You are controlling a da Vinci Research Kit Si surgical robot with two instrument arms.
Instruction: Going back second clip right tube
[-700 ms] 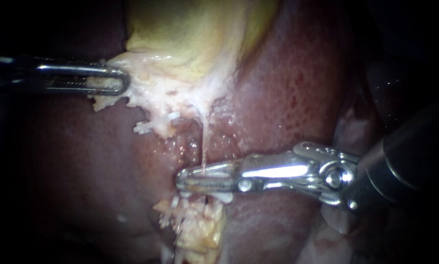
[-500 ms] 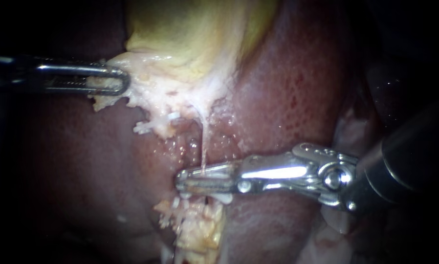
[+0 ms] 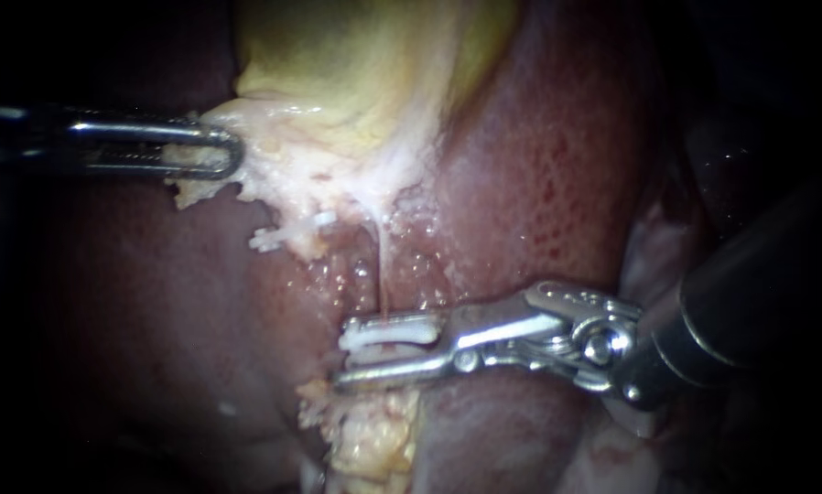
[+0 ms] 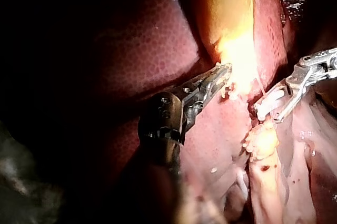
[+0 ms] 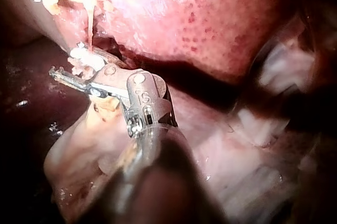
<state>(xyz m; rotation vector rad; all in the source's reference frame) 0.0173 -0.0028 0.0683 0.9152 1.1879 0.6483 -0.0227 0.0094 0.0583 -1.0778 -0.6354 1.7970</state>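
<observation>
Two jaws of the right instrument stand slightly apart, the clip between them, nearer the upper, closed around the tube. The left instrument clamps the gallbladder edge.

A small white plastic clip sits between the 2 parted jaws of the right instrument, close under the upper jaw and clear of the lower one. It lies crosswise, closed around a thin, pale, taut tube that runs up away from the jaws.
</observation>
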